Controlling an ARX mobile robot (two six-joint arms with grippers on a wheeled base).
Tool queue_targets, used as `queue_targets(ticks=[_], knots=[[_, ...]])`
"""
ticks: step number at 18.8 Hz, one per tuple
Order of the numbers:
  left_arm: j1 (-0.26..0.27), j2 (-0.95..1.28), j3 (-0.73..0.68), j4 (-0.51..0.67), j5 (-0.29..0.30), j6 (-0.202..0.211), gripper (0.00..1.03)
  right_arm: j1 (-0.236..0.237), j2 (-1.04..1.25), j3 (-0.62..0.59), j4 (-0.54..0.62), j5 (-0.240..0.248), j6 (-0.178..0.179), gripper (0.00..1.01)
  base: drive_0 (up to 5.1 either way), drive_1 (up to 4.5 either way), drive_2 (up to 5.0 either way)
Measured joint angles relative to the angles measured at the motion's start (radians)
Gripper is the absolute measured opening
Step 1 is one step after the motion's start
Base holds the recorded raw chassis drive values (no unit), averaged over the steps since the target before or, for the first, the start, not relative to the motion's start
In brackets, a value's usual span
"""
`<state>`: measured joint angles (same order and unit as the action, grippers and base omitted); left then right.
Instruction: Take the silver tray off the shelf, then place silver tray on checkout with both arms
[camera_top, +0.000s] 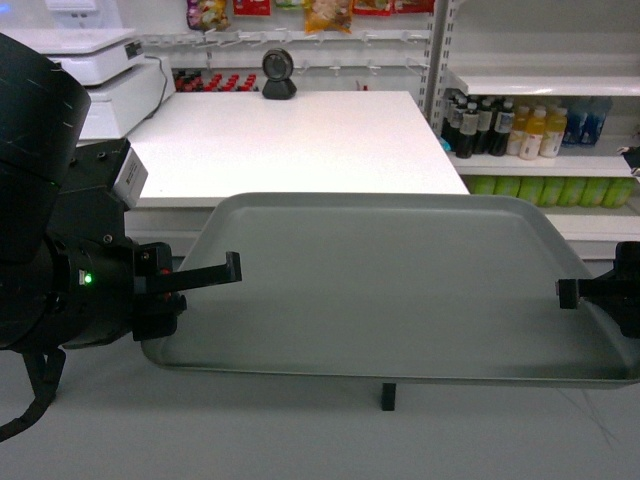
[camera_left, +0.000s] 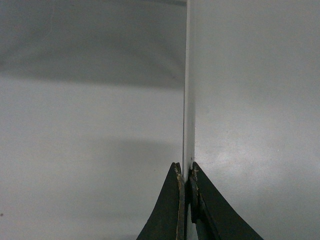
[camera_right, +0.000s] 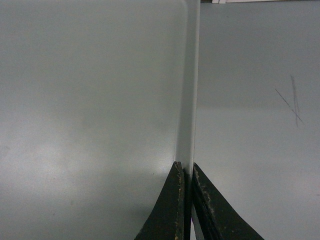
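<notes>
Black and green-lit, the left hand (camera_top: 232, 268) pinches the left rim of the silver tray (camera_top: 400, 290), which hangs level in front of the white checkout bench (camera_top: 300, 140) with its round scanner (camera_top: 279, 74). At far right, the right hand (camera_top: 568, 293) is clamped on the opposite rim.

Small retail shop, mock or real.
White slotted shelving (camera_top: 540, 82) stocked with bottled drinks (camera_top: 520, 128), hanging snack packets (camera_top: 328, 14), white cash register (camera_top: 110, 75) beside broad white checkout counter (camera_top: 300, 145).
</notes>
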<state>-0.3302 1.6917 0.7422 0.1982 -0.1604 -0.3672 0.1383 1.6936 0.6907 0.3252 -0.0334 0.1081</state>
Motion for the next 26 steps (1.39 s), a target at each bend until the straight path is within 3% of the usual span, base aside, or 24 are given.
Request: queue_targets(ticks=[10,26], knots=[[-0.001,0.000,0.000,0.001,0.000,0.000,0.03,0.000,0.000,0.000,-0.003,0.001,0.000,0.02,-4.9,2.65,2.3],[0.003,0.000,0.000,0.003,-0.001,0.001,0.03,0.005,0.000,0.001,0.005,0.003,0.001,0.02,-0.2,4.17,-4.5]])
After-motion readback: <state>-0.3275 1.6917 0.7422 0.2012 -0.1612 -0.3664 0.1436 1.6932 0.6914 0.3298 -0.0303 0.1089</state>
